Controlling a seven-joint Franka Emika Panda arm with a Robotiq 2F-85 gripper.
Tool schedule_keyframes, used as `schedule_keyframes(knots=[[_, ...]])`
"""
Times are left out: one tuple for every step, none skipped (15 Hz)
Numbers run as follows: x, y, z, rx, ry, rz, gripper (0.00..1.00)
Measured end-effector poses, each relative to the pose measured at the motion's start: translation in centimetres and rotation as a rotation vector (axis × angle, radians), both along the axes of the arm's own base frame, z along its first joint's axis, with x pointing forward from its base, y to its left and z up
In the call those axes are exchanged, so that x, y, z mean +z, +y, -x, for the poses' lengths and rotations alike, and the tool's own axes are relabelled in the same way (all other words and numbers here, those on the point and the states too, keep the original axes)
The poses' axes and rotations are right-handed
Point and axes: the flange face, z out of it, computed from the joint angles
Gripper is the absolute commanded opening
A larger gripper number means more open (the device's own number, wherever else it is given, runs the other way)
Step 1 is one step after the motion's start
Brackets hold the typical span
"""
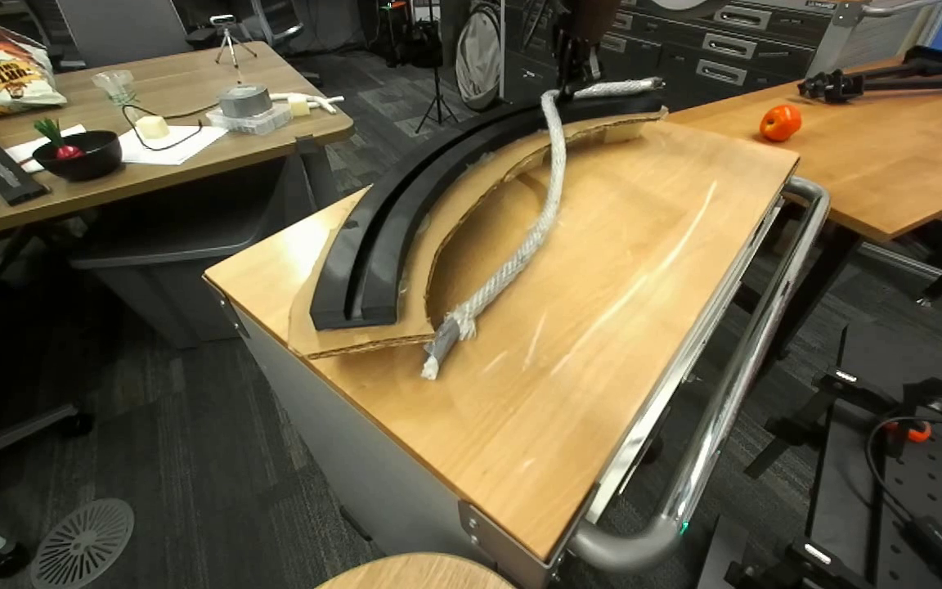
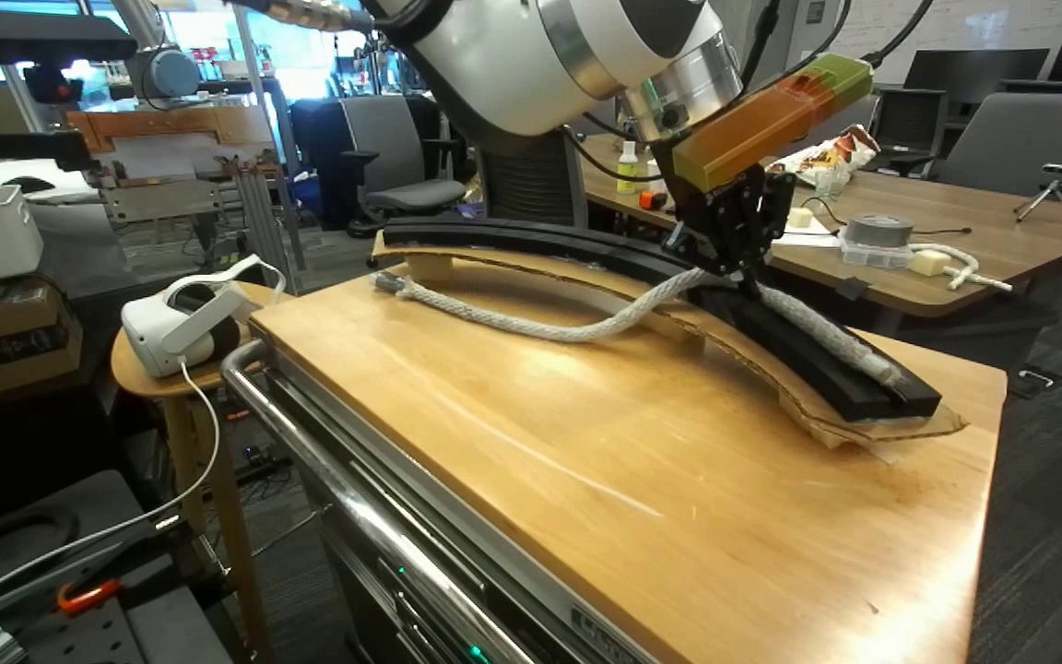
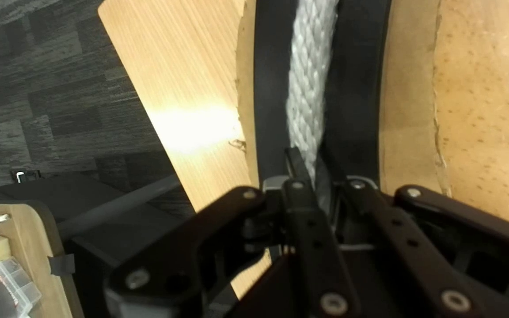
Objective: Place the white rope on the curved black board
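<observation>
End effector [image 3: 312,170] had white rope [image 2: 540,329] pinched; in an exterior view its right stretch lay along curved black board [image 2: 789,341]. Placing looked partial; left run likely needed lifting on next.

The white rope [image 1: 553,196] lies bent, only partly along the curved black board [image 1: 430,185].

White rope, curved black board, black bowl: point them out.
White rope [image 2: 568,333]: in an exterior view, its loose curve.
Curved black board [image 1: 410,209]: in an exterior view, inner rail's top.
Black bowl [image 1: 82,168]: in an exterior view, outer wall.
</observation>
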Motion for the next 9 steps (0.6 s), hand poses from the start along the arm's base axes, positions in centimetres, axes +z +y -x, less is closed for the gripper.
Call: schedule_keyframes(knots=[[0.0,0.0,0.0,0.007,0.003,0.003,0.5],[0.1,-0.1,0.0,0.009,0.003,0.005,0.56],[0.2,-0.3,-0.1,0.008,0.001,0.007,0.65],[0.4,-0.4,-0.1,0.002,-0.003,0.003,0.72],[0.6,-0.6,-0.1,-0.007,-0.009,-0.002,0.81],[0.8,-0.7,0.0,-0.026,-0.019,-0.007,0.88],[1.1,-0.7,0.1,-0.049,-0.032,-0.013,0.97],[1.5,-0.6,0.3,-0.065,-0.045,-0.016,1.0],[2.0,-0.5,0.6,-0.073,-0.053,-0.014,1.0]])
